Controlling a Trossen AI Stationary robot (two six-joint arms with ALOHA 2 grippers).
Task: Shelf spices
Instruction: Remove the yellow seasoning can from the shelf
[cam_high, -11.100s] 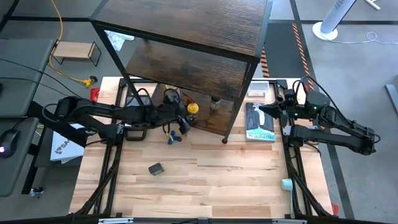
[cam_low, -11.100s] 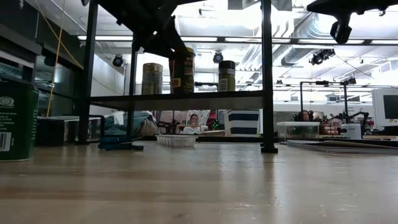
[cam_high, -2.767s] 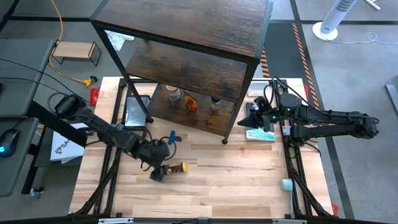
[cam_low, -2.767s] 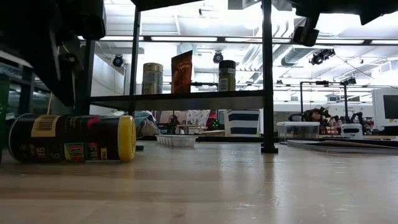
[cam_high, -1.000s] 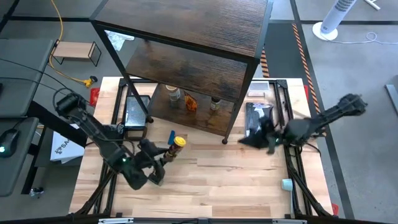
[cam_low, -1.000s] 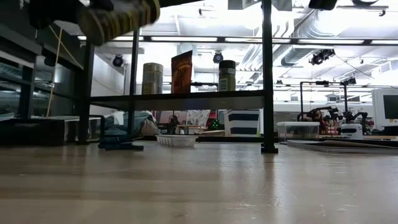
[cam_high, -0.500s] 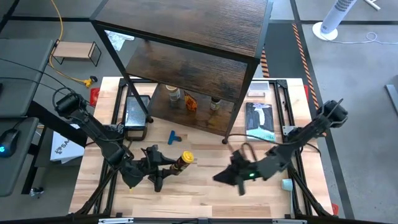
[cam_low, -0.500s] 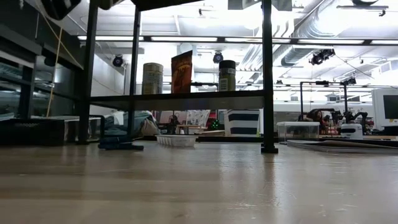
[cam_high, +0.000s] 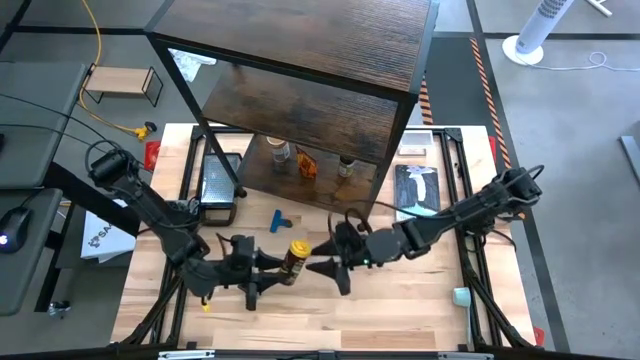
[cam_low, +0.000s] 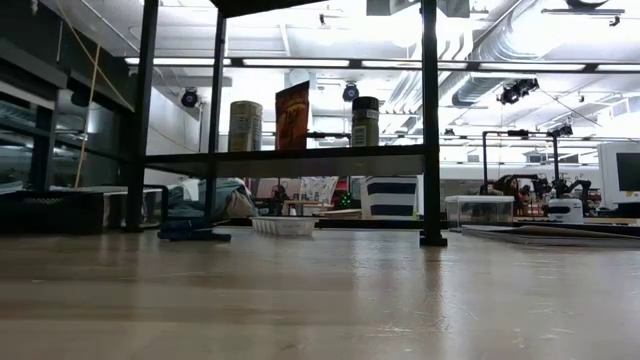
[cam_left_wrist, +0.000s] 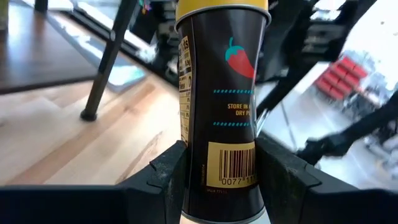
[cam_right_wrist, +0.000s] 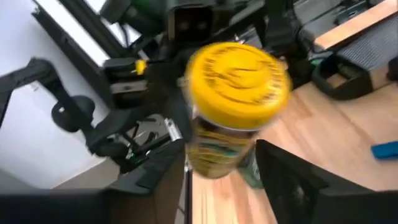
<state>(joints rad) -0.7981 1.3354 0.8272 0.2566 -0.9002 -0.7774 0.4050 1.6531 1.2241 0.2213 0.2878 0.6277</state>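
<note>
My left claw (cam_high: 272, 270) held the yellow-lidded jar (cam_high: 295, 258) above the table (cam_high: 400, 310), lid toward my right claw (cam_high: 322, 268), which stood open around that end. Three spices (cam_high: 305, 164) already stood on the shelf (cam_high: 330, 110); this jar remained

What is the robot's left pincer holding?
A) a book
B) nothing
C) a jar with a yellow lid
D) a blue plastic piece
C: in the left wrist view the left pincer is shut on the yellow-lidded jar, gripping both its sides.
</note>
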